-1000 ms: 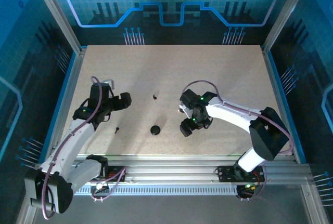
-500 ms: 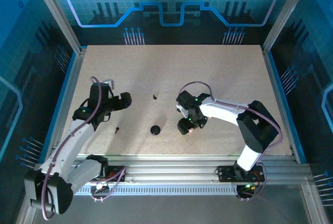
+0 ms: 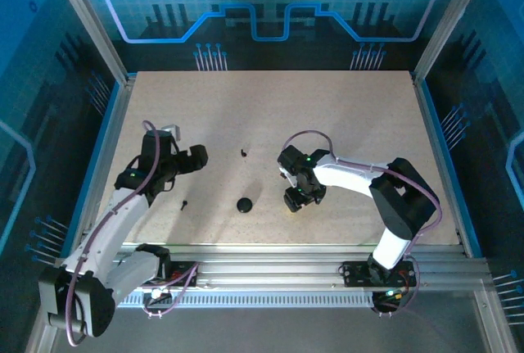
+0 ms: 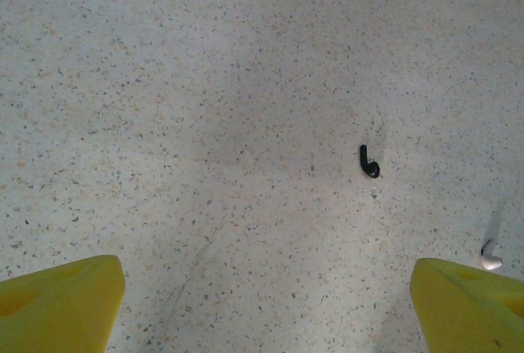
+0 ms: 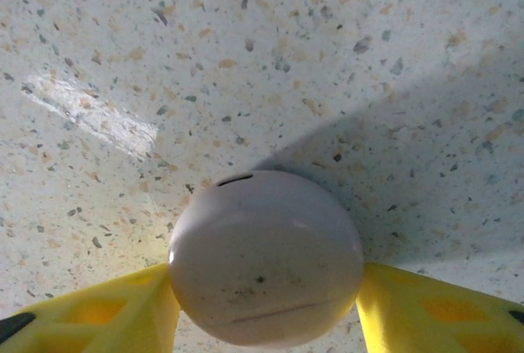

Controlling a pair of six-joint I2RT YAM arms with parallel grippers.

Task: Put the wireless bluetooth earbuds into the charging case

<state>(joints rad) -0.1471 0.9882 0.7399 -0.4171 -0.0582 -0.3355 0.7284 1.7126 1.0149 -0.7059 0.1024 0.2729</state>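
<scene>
A whitish round charging case [image 5: 266, 259] sits on the table between my right gripper's [image 5: 266, 300] yellow fingers [image 5: 106, 316], which press on both its sides. In the top view that gripper [image 3: 296, 198] points down at the table's middle front. A black earbud [image 4: 368, 162] lies ahead of my left gripper [image 4: 262, 320], with a whitish earbud [image 4: 490, 256] further right by the right finger. The left gripper [image 3: 193, 159] hovers open with nothing between its fingers. From above, one black earbud [image 3: 244, 153] lies mid-table and another [image 3: 185, 203] lies near the left arm.
A black round case [image 3: 244, 204] rests on the speckled table [image 3: 270, 107] between the two grippers. Metal frame posts and blue walls ring the table, and an aluminium rail [image 3: 278, 271] runs along the near edge.
The right arm's elbow has swung in toward the left and its gripper has shifted slightly toward the table's middle. The left arm has stayed put.
</scene>
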